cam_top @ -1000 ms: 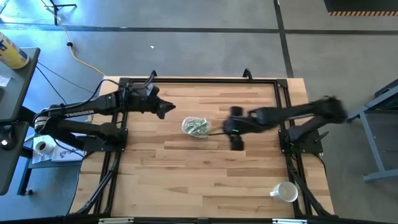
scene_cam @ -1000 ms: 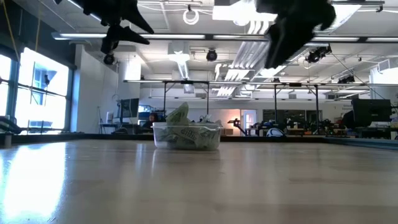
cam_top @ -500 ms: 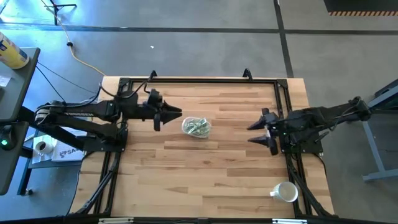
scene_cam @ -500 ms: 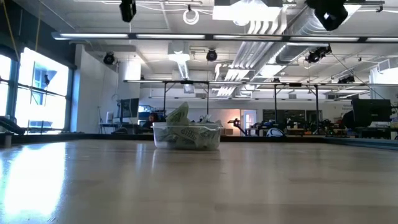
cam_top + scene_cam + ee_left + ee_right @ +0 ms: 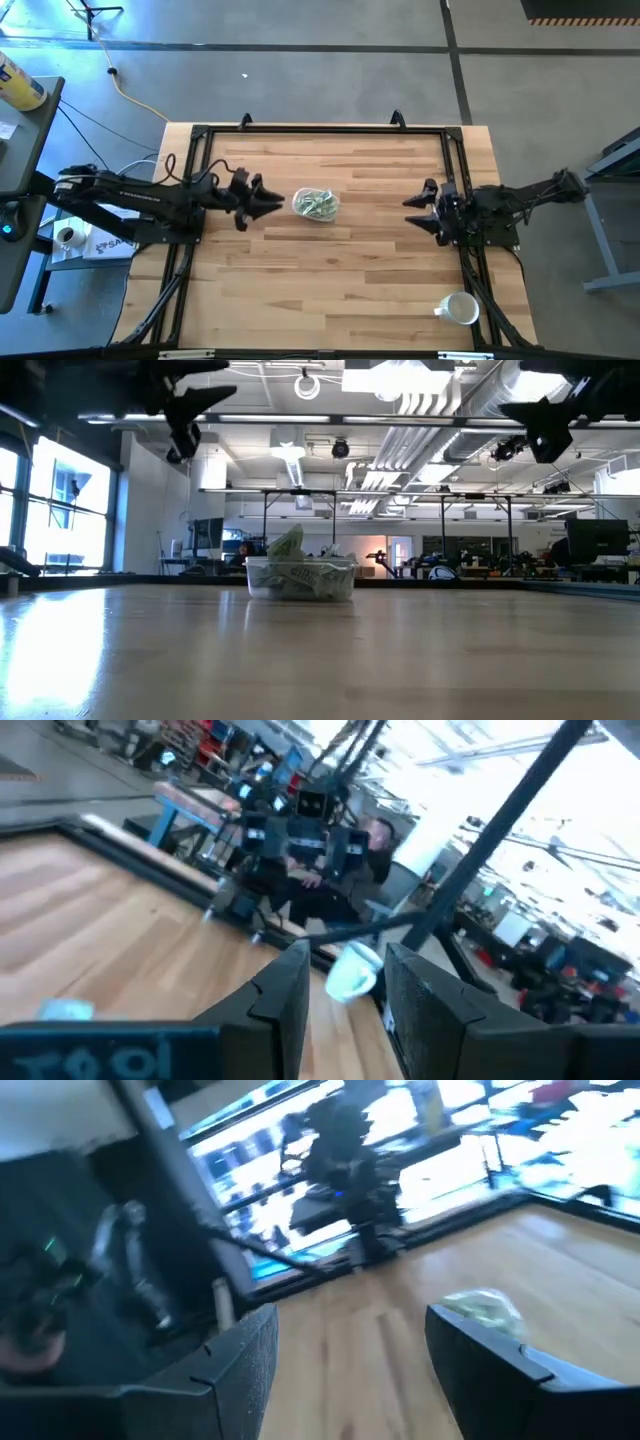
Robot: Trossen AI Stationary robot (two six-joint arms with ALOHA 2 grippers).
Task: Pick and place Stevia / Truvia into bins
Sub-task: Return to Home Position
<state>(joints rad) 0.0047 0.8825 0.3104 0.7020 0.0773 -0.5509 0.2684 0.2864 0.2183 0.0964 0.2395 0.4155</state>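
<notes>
Fingers of the left gripper (image 5: 272, 199) are standing partly open, empty, with the bowl (image 5: 297, 206) just ahead. Packets (image 5: 320, 204) are lying heaped inside: light, limp, slippery paper, probably best pinched at an edge. Right gripper (image 5: 415, 210) is hovering well apart from the bowl, partly open, empty.

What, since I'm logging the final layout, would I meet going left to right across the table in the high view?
left gripper → clear bowl holding Stevia sachets → right gripper → white mug
</notes>
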